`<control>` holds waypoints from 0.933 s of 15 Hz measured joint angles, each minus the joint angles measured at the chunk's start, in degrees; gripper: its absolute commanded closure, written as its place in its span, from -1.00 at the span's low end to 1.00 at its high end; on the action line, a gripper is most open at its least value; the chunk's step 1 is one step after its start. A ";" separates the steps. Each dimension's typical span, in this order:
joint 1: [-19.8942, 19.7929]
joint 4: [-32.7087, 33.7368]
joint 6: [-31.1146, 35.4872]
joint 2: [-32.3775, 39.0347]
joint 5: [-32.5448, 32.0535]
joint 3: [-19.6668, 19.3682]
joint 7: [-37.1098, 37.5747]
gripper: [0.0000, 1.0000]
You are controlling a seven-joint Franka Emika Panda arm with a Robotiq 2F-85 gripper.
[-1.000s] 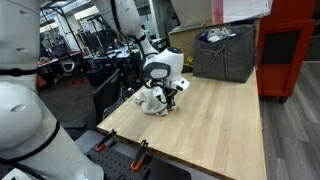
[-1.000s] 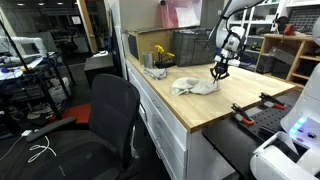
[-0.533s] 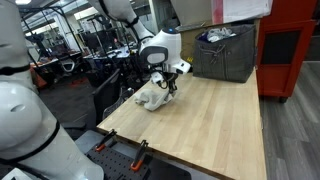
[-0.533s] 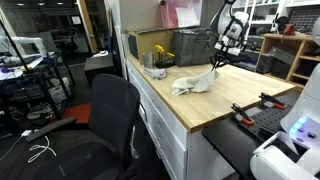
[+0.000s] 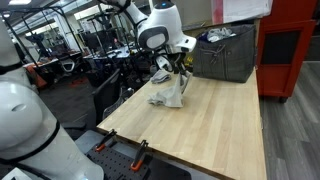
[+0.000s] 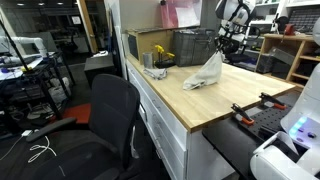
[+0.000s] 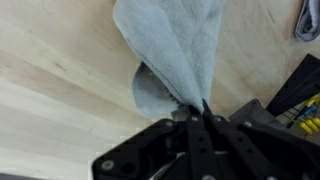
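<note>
My gripper [image 5: 180, 66] is shut on a pale grey-blue cloth [image 5: 170, 90] and holds it up by one corner. The cloth hangs down in a cone, and its lower end still rests on the wooden table [image 5: 215, 125]. An exterior view shows the same cloth [image 6: 206, 72] stretched up from the tabletop to the gripper [image 6: 222, 50]. In the wrist view the cloth [image 7: 170, 45] fans out from the pinched jaws of the gripper [image 7: 204, 108], with bare wood around it.
A dark grey bin [image 5: 226, 52] full of items stands at the back of the table. A wire basket [image 6: 190, 46] and a yellow object [image 6: 160, 55] sit near the table's far end. Clamps [image 5: 138, 152] grip the table's front edge. An office chair [image 6: 110, 115] stands beside it.
The gripper has risen and moved toward the bin, pulling the cloth from a crumpled heap into a hanging cone. The jaws have stayed shut.
</note>
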 measured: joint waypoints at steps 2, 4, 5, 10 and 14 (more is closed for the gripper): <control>0.19 -0.24 3.08 0.03 -2.99 -1.01 1.47 0.98; 0.24 -0.62 3.42 -0.49 -4.93 -1.72 1.74 0.98; 0.22 -0.98 2.84 -1.15 -5.07 -1.75 1.57 0.98; -0.09 -2.31 -12.93 -9.38 -4.90 -1.58 -2.55 0.98; -0.24 -1.92 -27.66 -17.67 -5.24 -3.66 -4.06 0.98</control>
